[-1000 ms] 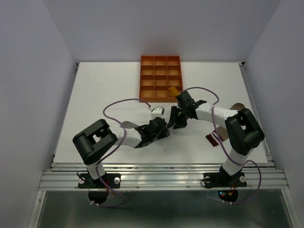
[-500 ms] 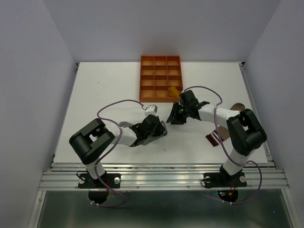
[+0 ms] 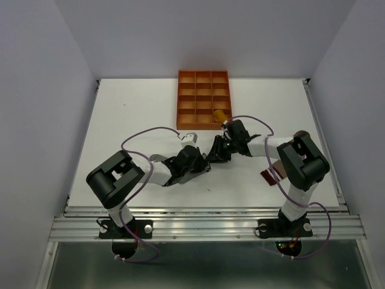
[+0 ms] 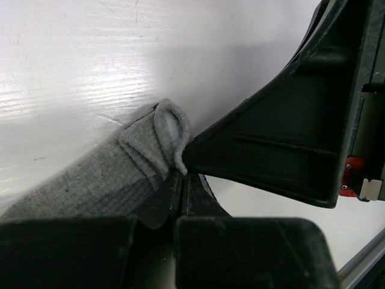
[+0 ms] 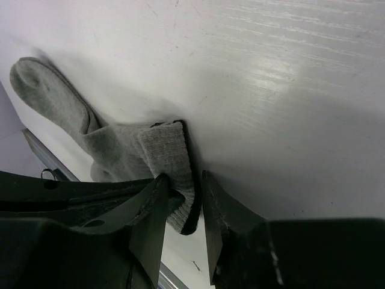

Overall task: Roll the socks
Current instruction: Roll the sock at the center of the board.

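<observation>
White table [image 3: 120, 114] — pale grey walls [image 3: 204, 30] around.

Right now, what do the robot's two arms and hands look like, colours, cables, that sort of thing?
Both arms match: the left arm and right arm have white links between bulky black joint housings, each with a thin purple cable looping alongside. The left hand and right hand have matte black, wedge-shaped plastic fingers. No sleeves show.

From high behind, one camera overlooks the table [image 3: 120, 120]; both wrist cameras closely share the grey sock [image 4: 120, 162].
</observation>
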You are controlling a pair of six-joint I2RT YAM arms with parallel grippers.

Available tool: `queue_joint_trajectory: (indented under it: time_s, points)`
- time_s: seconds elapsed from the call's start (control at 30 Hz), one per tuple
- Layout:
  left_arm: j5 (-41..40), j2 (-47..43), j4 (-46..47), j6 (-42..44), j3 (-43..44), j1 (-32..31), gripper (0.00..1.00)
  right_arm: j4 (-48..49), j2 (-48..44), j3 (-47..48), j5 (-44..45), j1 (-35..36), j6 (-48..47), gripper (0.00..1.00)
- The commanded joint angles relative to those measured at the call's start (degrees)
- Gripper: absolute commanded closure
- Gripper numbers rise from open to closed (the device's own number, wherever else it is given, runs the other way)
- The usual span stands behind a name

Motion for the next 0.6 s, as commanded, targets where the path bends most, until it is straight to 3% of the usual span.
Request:
queue_joint_trajectory:
  time_s: [0.0,0.2,0.3,0.5,0.57]
  points:
    - [-0.23,0.74,-7.49,2.41,-2.59,0.52,1.0,1.6,3.19,-1.66,-0.56,1.22,-0.17,0.66]
    - [0.3,0.48,-6.52,2.76,-3.03,0.6,1.0,7.4,5.48,-2.89,-2.84,2.27,2.3,0.76]
    - [-0.05,-0.23,-6.35,2.67,-3.47,0.52,1.0,8.63,5.31,-3.15,-3.1,2.28,2.38,0.98]
    - [-1.98,-4.87,-9.41,0.57,-3.82,0.52,0.99,7.24,-1.98,-4.39,5.92,2.28,-0.6,0.99]
    - [-2.25,-6.9,-10.73,-0.14,-3.56,0.52,0.93,1.56,-4.52,-3.42,9.89,2.28,-3.49,0.99]
